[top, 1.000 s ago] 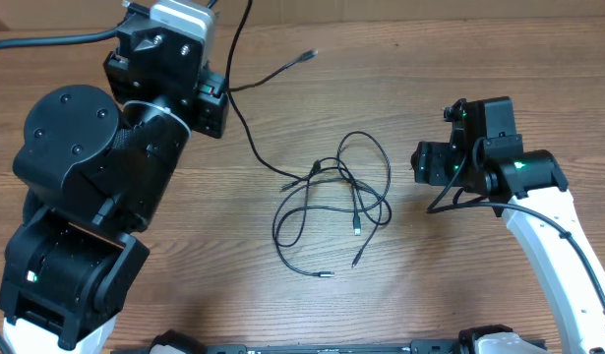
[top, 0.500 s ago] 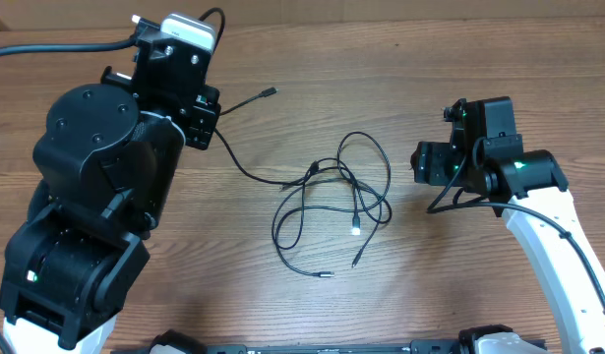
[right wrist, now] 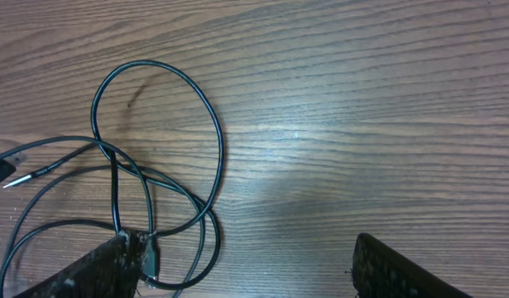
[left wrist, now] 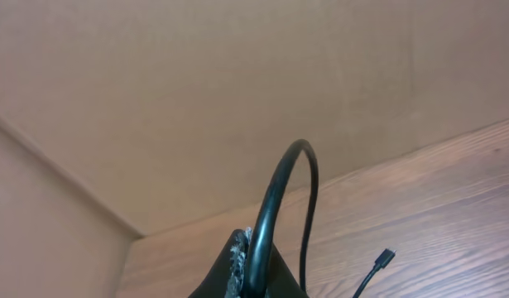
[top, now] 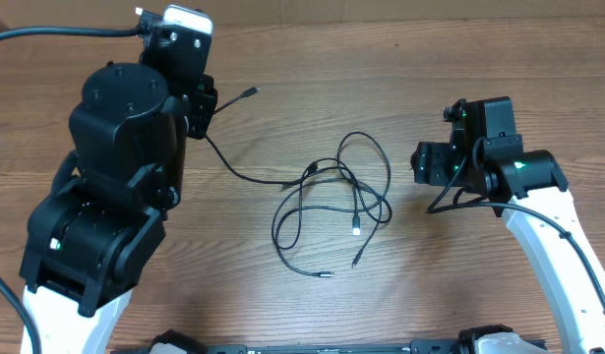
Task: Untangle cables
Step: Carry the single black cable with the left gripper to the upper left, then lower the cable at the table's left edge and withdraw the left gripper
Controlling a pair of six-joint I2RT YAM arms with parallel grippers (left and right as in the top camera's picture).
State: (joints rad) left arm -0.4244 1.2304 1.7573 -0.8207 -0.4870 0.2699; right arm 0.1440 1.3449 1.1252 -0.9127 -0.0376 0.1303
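- Evidently the thin black rubbery cables (top: pixel 313 170) lie as a loose heap of overlapping loops at the middle of the brown wood-grain surface (top: pixel 459 59), with a few plug ends poking out toward the near edge.
- They look light, limp and smooth-jacketed. A pull on one strand would likely drag its neighbours along, so slow, short tugs suit them.
- Toward the far-left corner, the left tool (left wrist: pixel 252 266) is pinched tight on one strand (left wrist: pixel 266 207), which arches up from its tips in a springy curve. That strand's small plug (left wrist: pixel 385 257) hangs free nearby.
- From the grip, the strand hangs down through the air into the heap's left side.
- At the heap's right side, the right tool (right wrist: pixel 246 273) stands wide and holds nothing, with one round loop just ahead of its fingers.
- The best hold is probably a bare run of cord clear of the crossings, or just behind a plug, where the moulded body gives the pads something firm. The thin round jacket may slip otherwise.
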